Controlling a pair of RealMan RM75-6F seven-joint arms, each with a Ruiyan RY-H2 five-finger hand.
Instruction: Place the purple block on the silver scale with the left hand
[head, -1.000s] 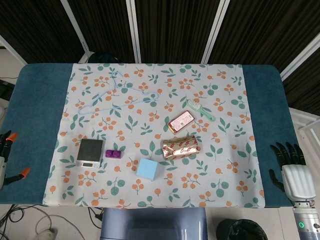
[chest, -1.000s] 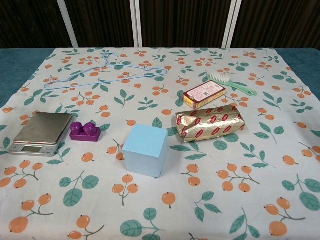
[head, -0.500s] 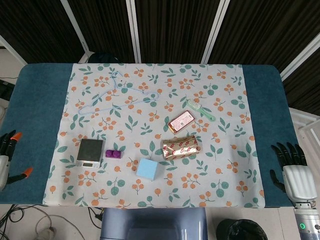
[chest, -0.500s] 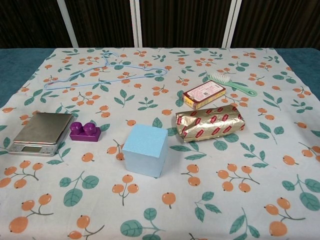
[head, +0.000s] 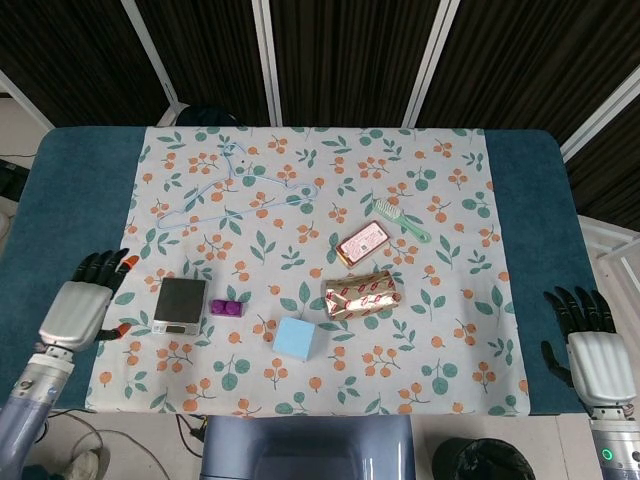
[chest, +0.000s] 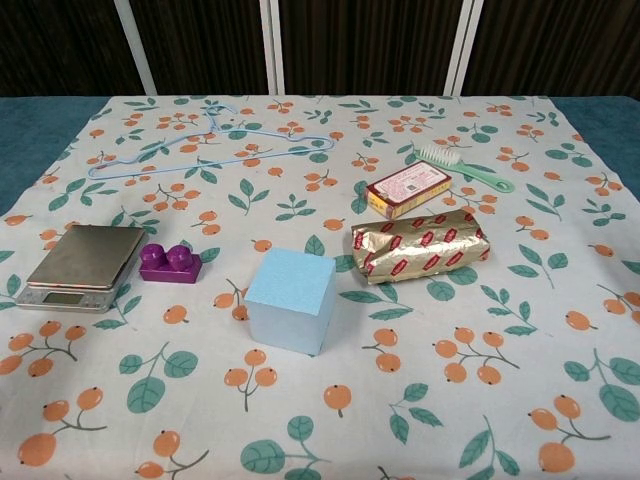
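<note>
The purple block (head: 227, 308) (chest: 169, 263) lies on the flowered cloth, just right of the silver scale (head: 181, 305) (chest: 82, 266) and not touching it. My left hand (head: 82, 303) hovers over the blue table edge to the left of the scale, fingers spread and holding nothing. My right hand (head: 587, 345) stays at the far right near the table's front corner, fingers spread and holding nothing. The chest view shows neither hand.
A light blue cube (head: 296, 338) (chest: 290, 300) sits right of the purple block. A gold foil packet (head: 360, 293), a pink box (head: 362, 241) and a green brush (head: 400, 219) lie further right. A light blue hanger (head: 235, 187) lies at the back left.
My left hand has come in from the frame's left edge toward the scale and now shows fully. The right hand and the objects have not moved.
</note>
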